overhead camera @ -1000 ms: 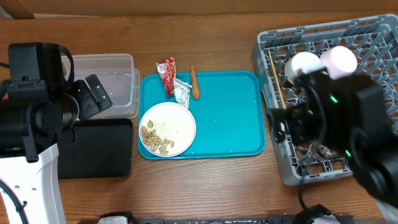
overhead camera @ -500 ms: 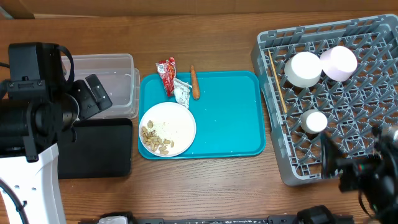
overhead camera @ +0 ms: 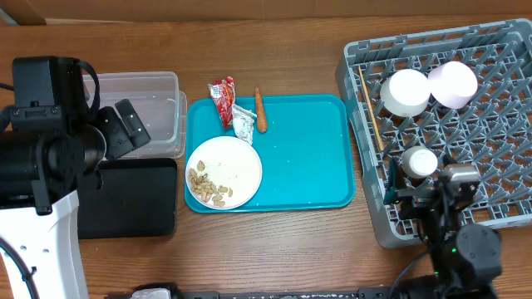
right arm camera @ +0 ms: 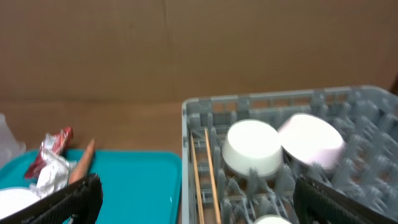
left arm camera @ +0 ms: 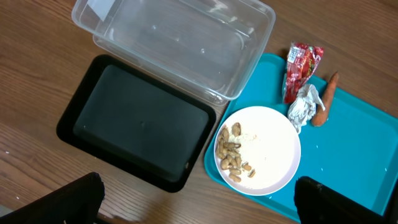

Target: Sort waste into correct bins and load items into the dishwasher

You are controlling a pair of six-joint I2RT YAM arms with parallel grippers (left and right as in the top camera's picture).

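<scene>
The grey rack (overhead camera: 353,58) at the right holds two upturned white bowls (overhead camera: 405,91) (overhead camera: 453,83), a smaller one (overhead camera: 421,162) and the chopsticks (overhead camera: 370,112). A white plate (overhead camera: 233,166) with nuts and rice (overhead camera: 208,187) sits on the teal tray (overhead camera: 307,158). A red wrapper (overhead camera: 222,100), a silver wrapper (overhead camera: 243,123) and a carrot (overhead camera: 260,110) lie at the tray's far left. My left gripper (left arm camera: 199,211) is open and empty, high above the plate (left arm camera: 267,149) and the black tray (left arm camera: 137,124). My right gripper (right arm camera: 199,208) is open and empty, above the rack's front (overhead camera: 428,195) part.
The clear tub (overhead camera: 145,108) stands left of the teal tray, with the black tray (overhead camera: 129,199) in front of it. The left arm's body (overhead camera: 50,141) fills the left side. A brown cardboard wall (right arm camera: 186,50) stands behind the table.
My right arm has come down lower over the rack's front part. The small white bowl now shows standing in the rack. The left arm has not moved.
</scene>
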